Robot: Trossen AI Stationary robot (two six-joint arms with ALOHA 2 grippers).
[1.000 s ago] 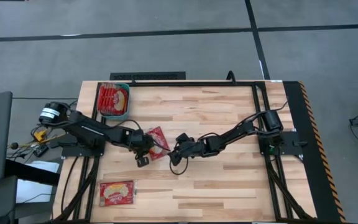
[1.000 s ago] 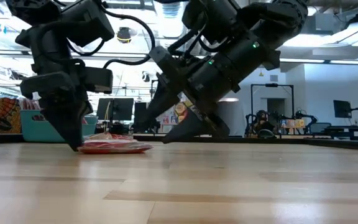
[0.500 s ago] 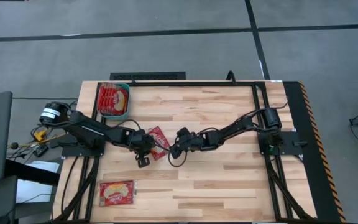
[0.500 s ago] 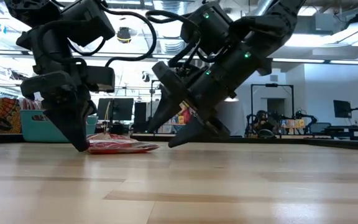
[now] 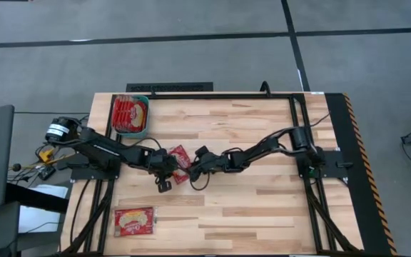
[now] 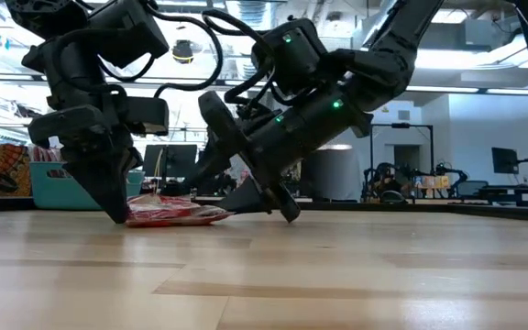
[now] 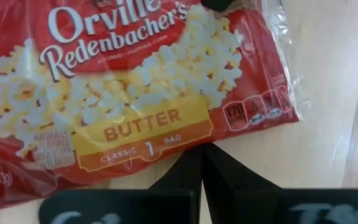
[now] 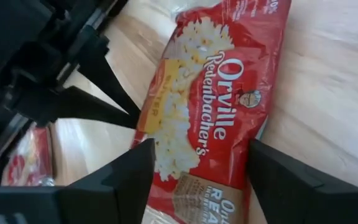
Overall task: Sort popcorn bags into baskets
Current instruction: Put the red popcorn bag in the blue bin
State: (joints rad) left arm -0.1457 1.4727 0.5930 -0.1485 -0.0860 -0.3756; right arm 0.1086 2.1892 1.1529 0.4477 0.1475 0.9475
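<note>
A red popcorn bag (image 5: 180, 155) lies flat on the wooden table near its middle, printed side up (image 7: 135, 81). My left gripper (image 5: 170, 169) is shut, its tips down at the bag's left long edge (image 6: 117, 218). My right gripper (image 5: 191, 165) comes in low from the right and stands open, one finger on either side of the bag's right short end (image 8: 201, 144). The teal basket (image 5: 148, 114) at the far left holds red bags (image 5: 129, 113). Another bag (image 5: 134, 221) lies flat at the near left. My left gripper sets its shut fingertips (image 7: 202, 155) on the bag's long edge (image 7: 188, 142), below the yellow "Butter" panel, slanting down from the table's left. The bag lies flat on the table under them. My right gripper's fingers flank the bag's end; I cannot tell whether they touch it.
A black frame (image 5: 220, 95) runs along the table's far edge and down both sides. The right half of the table shows bare wood (image 5: 262, 207). Beyond the far edge in the low view stand monitors and other rigs.
My right gripper has gone down and toward the table's left, from a little right of the bag to its right end, so its fingers now straddle that end.
</note>
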